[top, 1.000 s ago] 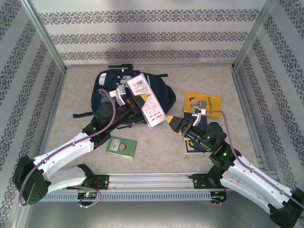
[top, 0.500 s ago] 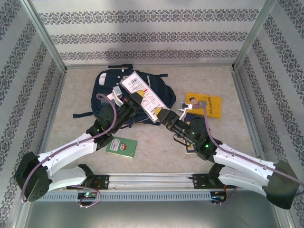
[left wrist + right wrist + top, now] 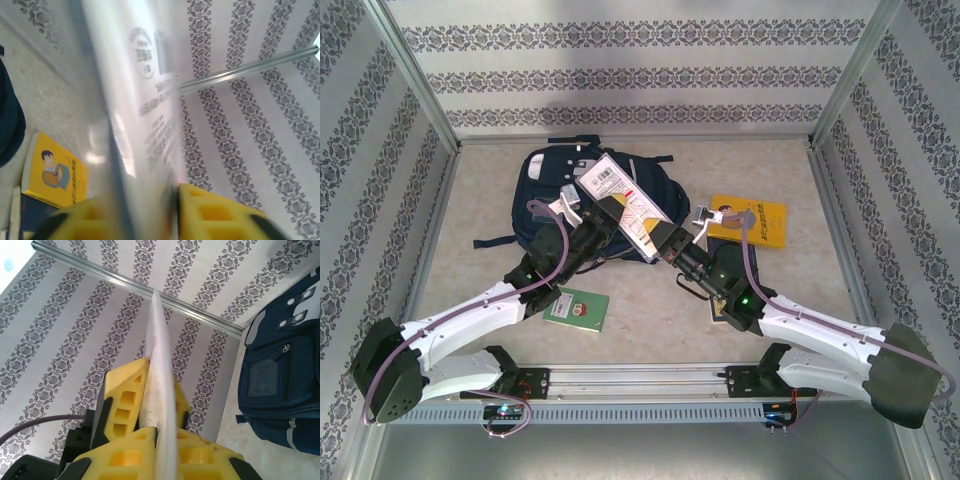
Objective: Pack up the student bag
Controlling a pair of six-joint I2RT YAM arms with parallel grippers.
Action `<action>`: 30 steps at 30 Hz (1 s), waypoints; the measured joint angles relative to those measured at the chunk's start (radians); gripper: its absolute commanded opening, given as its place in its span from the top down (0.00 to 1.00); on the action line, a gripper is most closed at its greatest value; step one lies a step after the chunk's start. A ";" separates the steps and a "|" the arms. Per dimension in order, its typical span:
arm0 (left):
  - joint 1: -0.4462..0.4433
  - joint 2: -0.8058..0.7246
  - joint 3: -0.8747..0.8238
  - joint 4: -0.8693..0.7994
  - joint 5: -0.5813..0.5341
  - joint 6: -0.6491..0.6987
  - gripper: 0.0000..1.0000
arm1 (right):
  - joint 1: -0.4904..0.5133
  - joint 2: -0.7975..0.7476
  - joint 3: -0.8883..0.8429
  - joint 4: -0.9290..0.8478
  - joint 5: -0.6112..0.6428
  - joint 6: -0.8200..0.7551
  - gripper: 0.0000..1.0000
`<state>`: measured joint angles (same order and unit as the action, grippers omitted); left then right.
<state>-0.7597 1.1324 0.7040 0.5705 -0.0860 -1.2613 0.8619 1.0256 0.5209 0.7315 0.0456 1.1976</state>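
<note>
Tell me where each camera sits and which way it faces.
Top external: above, behind the arms, looking down on table, student bag, white booklet.
Left wrist: on left gripper, facing patterned wall past the booklet; yellow fingers show.
Right wrist: on right gripper, facing patterned wall; booklet edge-on between yellow fingers.
Shared: both wrist views show booklet and bag.

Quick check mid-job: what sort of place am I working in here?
Likely a lab robot cell rather than a real room: wallpaper-patterned panels held in aluminium frame posts, a beige table, and the left arm and right arm bolted to a metal rail.
</note>
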 measured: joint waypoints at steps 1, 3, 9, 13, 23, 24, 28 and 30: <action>0.000 0.000 0.000 -0.009 0.000 0.011 0.40 | -0.001 -0.017 -0.006 -0.010 0.006 -0.003 0.94; 0.000 -0.001 0.005 -0.042 -0.002 0.055 0.30 | -0.014 -0.066 -0.025 -0.044 0.023 -0.016 0.94; 0.005 0.005 0.132 -0.324 -0.055 0.275 0.23 | -0.119 -0.342 -0.061 -0.338 0.098 -0.084 0.95; 0.063 0.128 0.343 -0.519 -0.044 0.404 0.29 | -0.223 -0.527 -0.066 -0.579 0.130 -0.133 0.95; 0.286 0.749 0.887 -0.867 0.230 0.636 0.43 | -0.356 -0.745 -0.072 -0.948 0.125 -0.217 0.95; 0.297 0.802 0.924 -0.893 0.261 0.652 0.44 | -0.356 -0.752 -0.072 -0.966 0.122 -0.224 0.95; 0.315 0.956 1.033 -0.977 0.360 0.698 0.48 | -0.356 -0.756 -0.072 -1.014 0.103 -0.240 0.95; 0.317 1.002 1.065 -0.998 0.398 0.715 0.50 | -0.356 -0.756 -0.072 -1.028 0.095 -0.247 0.95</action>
<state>-0.4431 2.1345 1.7687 -0.4278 0.3122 -0.5468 0.5056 0.2691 0.4484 -0.2966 0.1410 0.9508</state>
